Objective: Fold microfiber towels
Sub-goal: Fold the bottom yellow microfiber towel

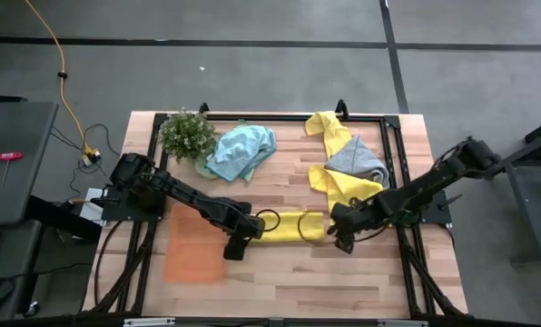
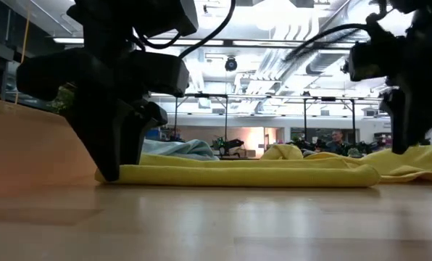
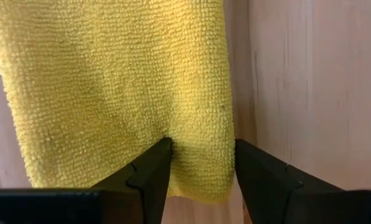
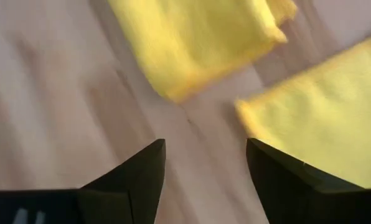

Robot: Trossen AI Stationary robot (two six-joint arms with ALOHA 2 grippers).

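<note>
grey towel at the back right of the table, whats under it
The grey towel lies on a crumpled yellow towel, which shows past its edges. How far the yellow runs beneath, and anything else under there, is covered.

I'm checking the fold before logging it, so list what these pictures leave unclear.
- Folded yellow towel: its layers under the top are hidden in the high view; the low view shows only its front edge.
- Left hand: open astride the towel's end; the cloth hides whether the fingertips reach the table.
- Grey towel: how far it overlaps the other yellow towel is unclear, small in the high view.
- Right hand: open over bare wood; the right wrist view is blurred.
</note>
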